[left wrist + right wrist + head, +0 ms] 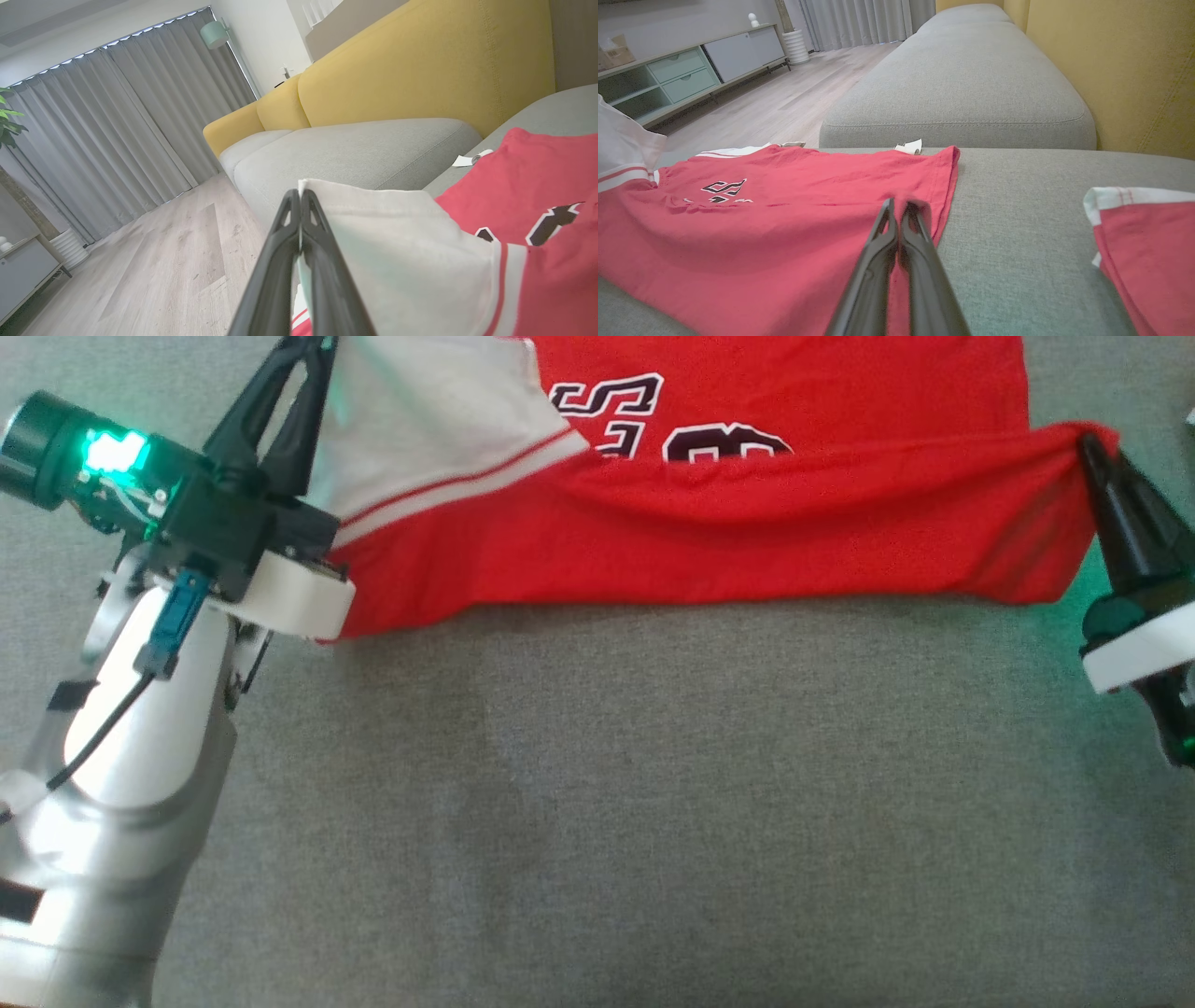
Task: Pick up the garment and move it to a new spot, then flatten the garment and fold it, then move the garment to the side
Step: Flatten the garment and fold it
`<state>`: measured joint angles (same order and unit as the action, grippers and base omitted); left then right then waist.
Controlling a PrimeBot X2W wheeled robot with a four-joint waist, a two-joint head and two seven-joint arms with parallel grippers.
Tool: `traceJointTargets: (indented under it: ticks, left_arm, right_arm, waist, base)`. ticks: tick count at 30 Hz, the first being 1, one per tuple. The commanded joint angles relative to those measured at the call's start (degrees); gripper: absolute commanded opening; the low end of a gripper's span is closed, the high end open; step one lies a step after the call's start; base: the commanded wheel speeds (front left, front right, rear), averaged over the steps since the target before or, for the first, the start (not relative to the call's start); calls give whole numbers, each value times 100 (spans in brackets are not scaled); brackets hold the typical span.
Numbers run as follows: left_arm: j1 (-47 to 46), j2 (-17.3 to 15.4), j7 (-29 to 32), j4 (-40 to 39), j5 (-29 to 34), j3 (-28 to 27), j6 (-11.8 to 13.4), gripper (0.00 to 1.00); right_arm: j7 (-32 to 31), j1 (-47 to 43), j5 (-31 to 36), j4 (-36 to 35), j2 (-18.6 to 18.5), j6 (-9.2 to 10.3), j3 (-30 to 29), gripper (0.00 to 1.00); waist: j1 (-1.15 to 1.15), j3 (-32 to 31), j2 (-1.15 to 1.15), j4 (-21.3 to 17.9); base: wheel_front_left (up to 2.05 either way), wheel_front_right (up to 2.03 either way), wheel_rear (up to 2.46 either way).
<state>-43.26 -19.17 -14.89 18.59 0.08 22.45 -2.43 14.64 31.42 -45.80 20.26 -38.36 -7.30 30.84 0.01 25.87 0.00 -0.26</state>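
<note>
Holds the garment by two ends, over the far part of the grey seat cushion. Has the left fingers pressed together on the edge of the white sleeve, cloth nipped between them, at the cushion's left. Has the right fingers clamped likewise on a red hem corner at the cushion's right.

Pulls outward at both ends, by the look of it, so that the red band between the two grips runs taut and nearly straight across the cushion: a straight edge makes a clean crease. Lifts that near band off the cushion and lays it partly over the black-and-white lettering. Reads as a fold in hand, near edge going away along the sofa, toward the next seat cushion.

Leaves the rest of the garment flat on the cushion, with a small white tag just beside its edge at the cushion's end. Looks past the flattening, then, and into the folding, with the move to the side not yet done.

Calls next for both ends to travel together at one height, else the band slackens and wrinkles. Risks a slip on the right, given so thin a pinch of hem.

Shows a second red piece with white trim on the same cushion, apart from the pinched corner and clear of the fold.
</note>
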Motion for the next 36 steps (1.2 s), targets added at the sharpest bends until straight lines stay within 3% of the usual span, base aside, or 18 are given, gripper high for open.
traceJointTargets:
  ticks: [1,5,6,7,8,9,14,19,25,36]
  left_arm:
    - [-264,-168,-11,-86,13,-201,72,0]
    - [-308,-149,-11,186,-32,-184,79,0]
    - [-309,-145,-11,255,-40,-172,70,0]
    - [-303,-129,-11,331,-64,-169,69,15]
    - [-292,-109,-11,409,-83,-168,77,46]
    - [-282,-87,-11,468,-96,-169,96,100]
    - [-25,79,-11,654,-281,-310,304,100]
    - [865,556,-11,1127,-1045,-862,683,100]
    - [1728,1001,-11,1035,-1515,-1073,695,100]
    - [1843,1128,112,1626,-1704,-1126,713,100]
  right_arm:
    - [36,12,20,-56,-86,-19,15,0]
    - [36,131,-16,107,-24,-19,142,0]
    - [36,149,-48,165,-2,-19,173,19]
    - [36,162,-86,233,21,-19,197,100]
    - [36,181,-97,286,45,-19,192,100]
    - [36,189,-103,323,70,-19,181,100]
    - [36,82,-98,377,137,-19,138,100]
    - [36,-306,-45,253,234,-19,-124,100]
    - [36,-725,41,147,286,-19,-353,100]
    - [36,-910,161,51,345,-19,-497,100]
  waist:
    - [-1,30,0,-18]
    - [-1,49,0,-20]
    - [-1,48,0,-18]
    - [-1,40,0,-12]
    - [-1,25,0,-6]
    - [-1,5,0,3]
    - [-1,-186,0,33]
    - [-1,-515,0,-11]
    - [-1,-663,0,-27]
    - [-1,-651,0,-73]
  base:
    - [0,0,0]
    - [0,0,0]
    - [0,0,0]
    - [0,0,0]
    - [0,0,0]
    - [0,0,0]
    - [0,0,0]
    - [0,0,0]
    - [0,0,0]
    - [0,0,0]
